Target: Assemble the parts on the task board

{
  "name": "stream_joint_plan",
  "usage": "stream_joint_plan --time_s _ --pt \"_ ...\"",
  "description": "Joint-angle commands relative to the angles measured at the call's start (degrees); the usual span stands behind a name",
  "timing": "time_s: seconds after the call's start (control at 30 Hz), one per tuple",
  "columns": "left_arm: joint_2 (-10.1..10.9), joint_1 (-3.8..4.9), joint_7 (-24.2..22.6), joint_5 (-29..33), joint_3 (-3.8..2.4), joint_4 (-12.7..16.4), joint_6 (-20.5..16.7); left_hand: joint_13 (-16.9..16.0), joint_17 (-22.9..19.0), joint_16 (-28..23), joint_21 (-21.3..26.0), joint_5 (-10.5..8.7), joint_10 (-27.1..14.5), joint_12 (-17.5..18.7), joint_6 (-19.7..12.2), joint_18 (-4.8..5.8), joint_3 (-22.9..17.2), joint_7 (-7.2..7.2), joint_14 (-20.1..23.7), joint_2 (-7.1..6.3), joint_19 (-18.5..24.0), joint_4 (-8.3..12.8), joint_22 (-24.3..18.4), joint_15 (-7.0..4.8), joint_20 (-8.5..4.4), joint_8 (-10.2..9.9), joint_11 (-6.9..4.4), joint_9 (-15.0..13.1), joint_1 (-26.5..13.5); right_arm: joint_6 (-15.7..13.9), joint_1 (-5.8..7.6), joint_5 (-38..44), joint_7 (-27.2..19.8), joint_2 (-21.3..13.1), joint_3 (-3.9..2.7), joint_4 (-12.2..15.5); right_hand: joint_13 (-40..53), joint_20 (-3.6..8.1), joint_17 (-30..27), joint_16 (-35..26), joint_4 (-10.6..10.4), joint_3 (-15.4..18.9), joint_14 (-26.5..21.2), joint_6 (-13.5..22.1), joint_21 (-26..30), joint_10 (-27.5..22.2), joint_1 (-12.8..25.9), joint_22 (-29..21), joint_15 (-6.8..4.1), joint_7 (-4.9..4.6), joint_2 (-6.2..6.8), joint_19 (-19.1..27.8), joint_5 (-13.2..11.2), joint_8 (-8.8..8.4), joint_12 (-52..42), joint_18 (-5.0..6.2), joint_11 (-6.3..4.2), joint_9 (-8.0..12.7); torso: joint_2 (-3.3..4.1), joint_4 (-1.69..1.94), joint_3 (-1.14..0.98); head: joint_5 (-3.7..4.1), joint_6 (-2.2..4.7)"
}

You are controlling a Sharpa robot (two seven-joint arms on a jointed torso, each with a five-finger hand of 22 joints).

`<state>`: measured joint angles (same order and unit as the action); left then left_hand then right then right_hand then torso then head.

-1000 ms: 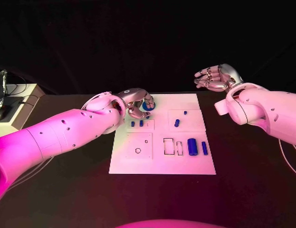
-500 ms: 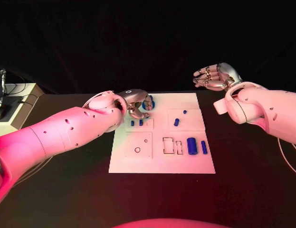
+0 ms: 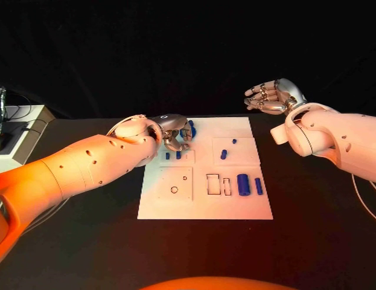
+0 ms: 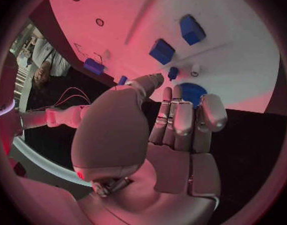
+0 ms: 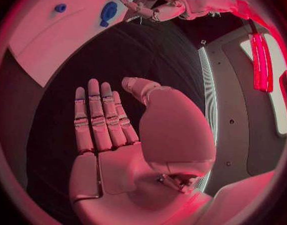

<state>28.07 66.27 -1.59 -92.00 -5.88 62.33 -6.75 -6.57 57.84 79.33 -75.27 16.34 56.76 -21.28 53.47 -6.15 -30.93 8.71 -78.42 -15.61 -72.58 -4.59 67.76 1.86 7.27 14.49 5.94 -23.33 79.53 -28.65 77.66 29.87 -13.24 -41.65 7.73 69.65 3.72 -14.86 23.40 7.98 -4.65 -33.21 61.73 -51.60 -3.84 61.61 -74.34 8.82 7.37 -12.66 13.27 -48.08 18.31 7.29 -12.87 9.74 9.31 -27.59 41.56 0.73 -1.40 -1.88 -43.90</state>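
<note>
White dotted arms (image 3: 83,163), silver hands (image 3: 270,99)

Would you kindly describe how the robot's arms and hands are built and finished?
Both arms are bulky, smooth white shells dotted with small dark holes. The left robot hand and right robot hand are silver metal with segmented fingers. Thin cables trail beside the right arm.

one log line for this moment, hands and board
left hand: over task board far edge, by blue part | right hand: open, off board

Black backdrop (image 3: 153,54), pale side cabinet (image 3: 18,139)
</note>
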Motion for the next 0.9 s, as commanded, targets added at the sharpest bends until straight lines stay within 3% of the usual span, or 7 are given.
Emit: stream_joint_plan --time_s 0.03,0.47,0.9 --pt "-0.29 0.08 1.17 -0.44 -0.02 -0.24 1.99 0.04 -0.02 0.21 -0.27 -0.03 0.54 0.28 -0.07 0.52 -0.24 0.35 -0.44 -0.04 -0.45 -0.12 0.07 -0.08 0.15 -0.42 0.02 0.12 -0.58 0.47 -0.01 0.54 -0.85 -0.06 -0.03 0.18 -0.09 -0.03 0.06 -0.13 0.20 0.05 0.07 0.12 -0.29 -0.38 0.07 -0.05 -0.04 -0.35 0.44 -0.25 -0.19 -0.28 0.14 0.93 0.02 0.07 -0.02 0.09 0.02 0.13 -0.19" --pt "-1.12 0.06 2.02 -0.44 0.00 -1.08 2.70 -0.06 -0.16 0.20 -0.29 -0.02 1.15 0.36 -0.38 0.52 -0.32 0.45 -0.49 0.02 -0.49 -0.18 0.10 -0.10 0.13 -0.81 -0.02 0.29 -0.64 0.44 -0.01 0.54 -0.89 -0.08 -0.04 0.33 -0.09 -0.04 0.06 -0.17 0.18 0.05 0.03 0.15 -0.24 -0.41 0.13 -0.12 -0.01 -0.37 0.44 -0.26 -0.14 -0.32 0.18 0.92 0.04 0.09 -0.05 0.05 0.01 0.18 -0.47" --pt "-1.40 0.05 2.26 -0.42 0.02 -1.43 3.29 -0.32 -0.04 0.38 -0.69 -0.14 2.70 0.79 -0.09 0.64 -1.92 0.48 -0.81 1.00 -0.89 0.56 0.64 -0.30 -0.04 -1.47 -0.23 0.59 0.59 0.48 0.00 0.53 -0.91 0.02 -0.04 0.34 -0.08 -0.05 0.05 -0.19 0.17 0.05 0.01 0.16 -0.22 -0.43 0.16 -0.16 0.00 -0.38 0.44 -0.27 -0.12 -0.34 0.20 0.92 0.05 0.11 -0.06 0.13 0.01 0.29 -0.70"
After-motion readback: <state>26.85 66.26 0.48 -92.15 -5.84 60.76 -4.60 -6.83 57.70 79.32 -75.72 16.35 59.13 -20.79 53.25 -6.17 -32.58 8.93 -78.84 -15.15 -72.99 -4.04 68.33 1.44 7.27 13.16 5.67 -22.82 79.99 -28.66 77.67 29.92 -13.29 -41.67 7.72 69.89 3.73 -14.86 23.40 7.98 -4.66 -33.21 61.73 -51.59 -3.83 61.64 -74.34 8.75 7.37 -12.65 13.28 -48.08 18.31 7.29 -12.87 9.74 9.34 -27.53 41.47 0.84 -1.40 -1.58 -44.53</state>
